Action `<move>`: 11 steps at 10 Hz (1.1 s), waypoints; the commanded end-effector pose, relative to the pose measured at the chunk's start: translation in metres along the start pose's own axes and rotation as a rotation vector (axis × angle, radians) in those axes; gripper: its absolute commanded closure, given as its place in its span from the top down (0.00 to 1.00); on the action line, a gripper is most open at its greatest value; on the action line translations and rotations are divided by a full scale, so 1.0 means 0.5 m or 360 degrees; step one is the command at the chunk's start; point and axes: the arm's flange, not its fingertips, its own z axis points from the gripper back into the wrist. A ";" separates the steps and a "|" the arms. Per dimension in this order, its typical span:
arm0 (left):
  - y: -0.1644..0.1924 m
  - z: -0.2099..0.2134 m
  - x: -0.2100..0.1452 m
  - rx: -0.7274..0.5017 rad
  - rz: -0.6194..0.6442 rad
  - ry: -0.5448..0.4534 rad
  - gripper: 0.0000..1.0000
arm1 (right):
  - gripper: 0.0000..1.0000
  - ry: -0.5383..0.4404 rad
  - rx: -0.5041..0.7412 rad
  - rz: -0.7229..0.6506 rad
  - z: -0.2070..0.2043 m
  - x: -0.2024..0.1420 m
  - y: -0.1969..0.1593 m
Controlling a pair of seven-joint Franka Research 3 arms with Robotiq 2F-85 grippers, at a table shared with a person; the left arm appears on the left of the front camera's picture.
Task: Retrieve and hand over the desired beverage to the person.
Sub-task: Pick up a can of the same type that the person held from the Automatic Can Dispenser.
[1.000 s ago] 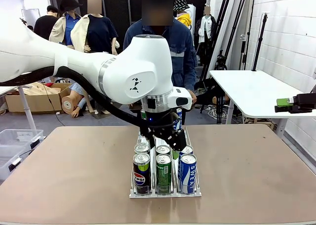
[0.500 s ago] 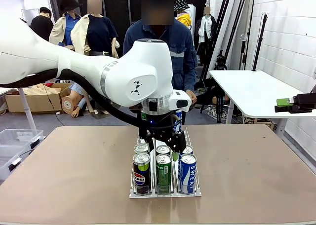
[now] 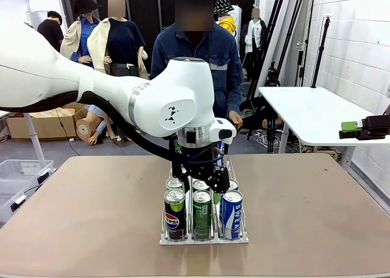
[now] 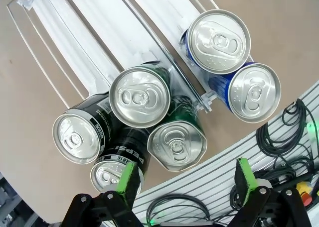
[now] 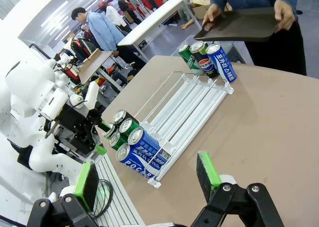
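A: What stands nearest?

B: A clear rack (image 3: 204, 241) on the tan table (image 3: 85, 217), three lanes wide. At its near end the front row reads, left to right, a black Pepsi can (image 3: 174, 212), a green can (image 3: 202, 212) and a blue can (image 3: 231, 212). A second row (image 3: 201, 185) of three cans stands touching them, just behind.

A: And the left gripper?

B: The left gripper (image 3: 200, 179) hangs just above that second row, pointing down, jaws wide apart, holding nothing. Seen from its wrist, the green pads (image 4: 127, 179) sit beside the six can tops and touch none.

A: The right one?

B: The right gripper (image 5: 148, 179) is off to the side above the table, jaws also spread, nothing between them.

A: Farther on?

B: The lanes run on to three more cans (image 5: 205, 57) at the rack's far end. Behind them stands the person (image 3: 204, 58) in a denim jacket, both hands holding a dark tray (image 5: 239, 25) at the table's far edge. Which drink is wanted, I cannot tell.
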 end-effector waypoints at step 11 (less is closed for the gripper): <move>0.001 -0.055 0.026 0.0043 0.0084 -0.0011 1.00 | 1.00 0.0010 0.0007 -0.0005 0.001 -0.001 0.001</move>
